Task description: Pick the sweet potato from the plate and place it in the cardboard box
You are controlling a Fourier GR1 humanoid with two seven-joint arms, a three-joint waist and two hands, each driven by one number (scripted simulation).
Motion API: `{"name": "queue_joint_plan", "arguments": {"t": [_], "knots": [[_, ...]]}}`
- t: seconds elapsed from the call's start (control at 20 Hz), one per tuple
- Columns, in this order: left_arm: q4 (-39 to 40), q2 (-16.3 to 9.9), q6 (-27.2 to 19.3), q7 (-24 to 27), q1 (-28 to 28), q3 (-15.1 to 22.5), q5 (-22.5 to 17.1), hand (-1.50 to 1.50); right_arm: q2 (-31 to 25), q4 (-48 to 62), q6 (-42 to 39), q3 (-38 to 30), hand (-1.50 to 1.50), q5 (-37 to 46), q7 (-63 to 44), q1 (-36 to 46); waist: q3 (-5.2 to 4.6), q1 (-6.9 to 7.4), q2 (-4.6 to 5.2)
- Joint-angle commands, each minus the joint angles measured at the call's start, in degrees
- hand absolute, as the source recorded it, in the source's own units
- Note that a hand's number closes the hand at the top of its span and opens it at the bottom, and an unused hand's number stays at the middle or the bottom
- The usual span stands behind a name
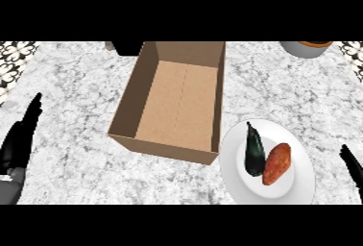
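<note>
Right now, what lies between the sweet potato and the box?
In the head view, the dark eggplant lies between them on the plate, touching the sweet potato. Past it come the plate's white rim and the box wall.

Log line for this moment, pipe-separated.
sweet potato on plate beside eggplant | cardboard box empty | left hand open, left edge | right hand open, right edge | pick not begun

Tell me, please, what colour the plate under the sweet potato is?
White; the plate shows plainly in the head view, beside the cardboard box.
</note>
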State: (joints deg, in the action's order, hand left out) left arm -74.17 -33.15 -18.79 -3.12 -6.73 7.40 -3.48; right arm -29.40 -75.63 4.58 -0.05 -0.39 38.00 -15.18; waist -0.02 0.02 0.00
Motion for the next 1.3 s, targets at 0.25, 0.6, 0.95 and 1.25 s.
{"name": "queue_joint_plan", "arguments": {"t": [0.25, 0.6, 0.95, 1.25], "knots": [[0.3, -1.9, 2.7, -1.8, -2.4, -2.6, -0.5, 0.0, -12.6, -6.6, -7.1, 6.5, -1.5, 11.3, -19.6, 5.5, -0.1, 0.35, 0.07], [3.9, 2.8, 1.0, 3.3, -0.4, -2.1, 2.3, 0.0, -14.1, -5.8, -17.2, 10.6, -1.5, 15.0, -32.7, 13.9, -0.03, 0.31, 0.13], [1.4, 1.9, 5.5, 3.4, 2.0, -6.1, 1.9, 0.0, -7.7, -4.7, -19.8, 13.1, -1.5, 21.4, -40.4, 17.9, 0.0, 0.17, 0.03], [-3.8, 4.1, 6.0, -1.5, 2.9, -7.5, 6.4, 0.0, -4.0, -7.6, -24.1, 10.6, -1.5, 24.8, -43.9, 19.3, 0.02, 0.08, -0.04]]}}
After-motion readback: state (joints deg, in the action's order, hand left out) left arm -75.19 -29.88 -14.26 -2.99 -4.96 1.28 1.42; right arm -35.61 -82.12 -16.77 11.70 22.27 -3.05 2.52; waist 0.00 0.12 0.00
